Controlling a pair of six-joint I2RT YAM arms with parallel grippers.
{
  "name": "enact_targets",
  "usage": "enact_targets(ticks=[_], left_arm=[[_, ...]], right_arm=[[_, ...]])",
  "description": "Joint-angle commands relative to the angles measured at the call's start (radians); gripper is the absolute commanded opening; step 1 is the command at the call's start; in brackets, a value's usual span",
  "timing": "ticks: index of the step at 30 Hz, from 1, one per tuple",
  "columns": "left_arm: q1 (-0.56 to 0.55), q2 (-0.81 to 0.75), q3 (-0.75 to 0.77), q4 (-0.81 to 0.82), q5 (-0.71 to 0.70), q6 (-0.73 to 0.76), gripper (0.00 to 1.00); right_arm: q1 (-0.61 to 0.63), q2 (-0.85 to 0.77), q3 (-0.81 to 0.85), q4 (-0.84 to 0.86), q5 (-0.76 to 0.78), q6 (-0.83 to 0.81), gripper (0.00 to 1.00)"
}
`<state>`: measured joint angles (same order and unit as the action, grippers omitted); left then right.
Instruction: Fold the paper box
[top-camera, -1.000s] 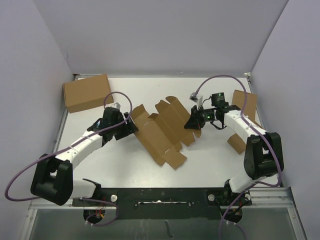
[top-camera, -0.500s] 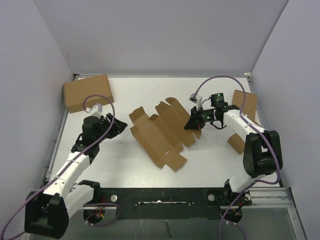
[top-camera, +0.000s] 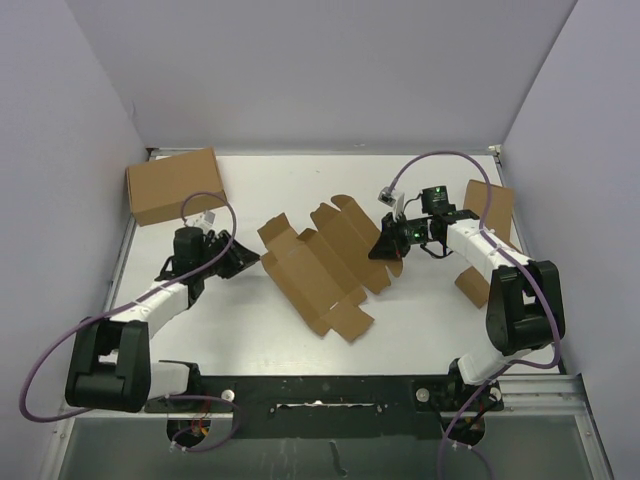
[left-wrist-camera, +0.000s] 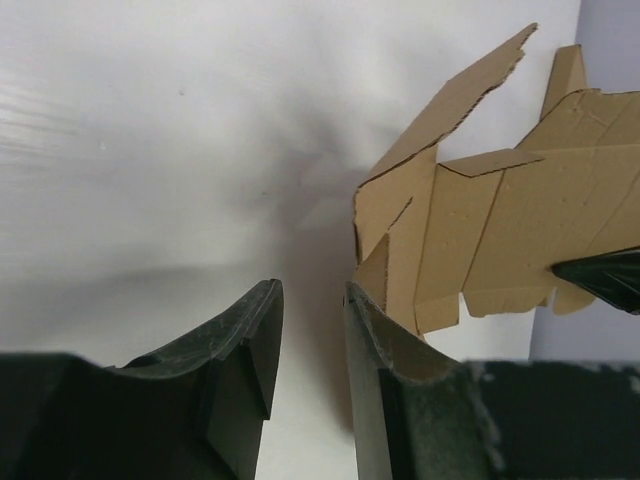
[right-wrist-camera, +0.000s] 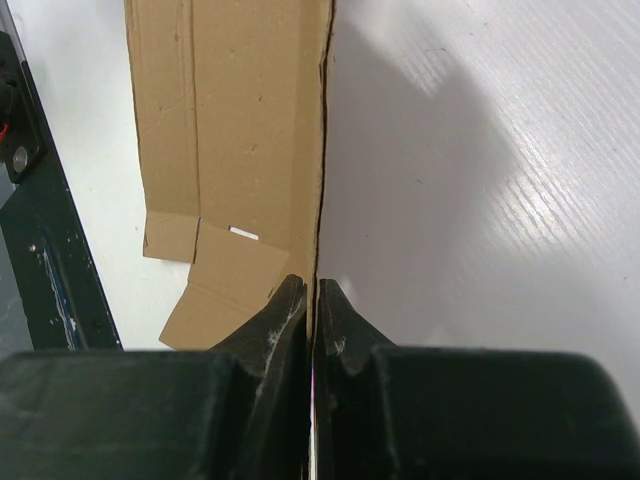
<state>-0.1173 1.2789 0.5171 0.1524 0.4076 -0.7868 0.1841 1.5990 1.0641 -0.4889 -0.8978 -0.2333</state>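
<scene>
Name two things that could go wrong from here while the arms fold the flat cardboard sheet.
1. The right gripper pinches only a thin edge of the paper box; a pull could tear it or slip free.
2. The left gripper sits beside a flap, jaws apart and empty; closing there, it may miss or shove the sheet.

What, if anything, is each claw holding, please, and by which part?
The right claw pinches the paper box by the edge of its right-hand panel. The left claw holds nothing.
</scene>
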Motion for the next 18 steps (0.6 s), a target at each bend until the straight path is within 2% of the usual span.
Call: enact_targets(ticks=[1,11,18], left_arm=[[-0.016,0.021,0.04,0.161,0.117,-0.024,0.31],[-0.083,0.074,0.028,0.199,0.159,-0.048,0.33],[-0.112,0.054,0.059,0.019,0.163,0.005,0.34]], right_arm=[[0.005,-0.007,0.039,0.012,-0.024,-0.023,0.0],[0.013,-0.007,0.039,0.012,-0.022,-0.023,0.0],[0.012,-0.008,0.039,0.012,-0.021,-0.021,0.0]])
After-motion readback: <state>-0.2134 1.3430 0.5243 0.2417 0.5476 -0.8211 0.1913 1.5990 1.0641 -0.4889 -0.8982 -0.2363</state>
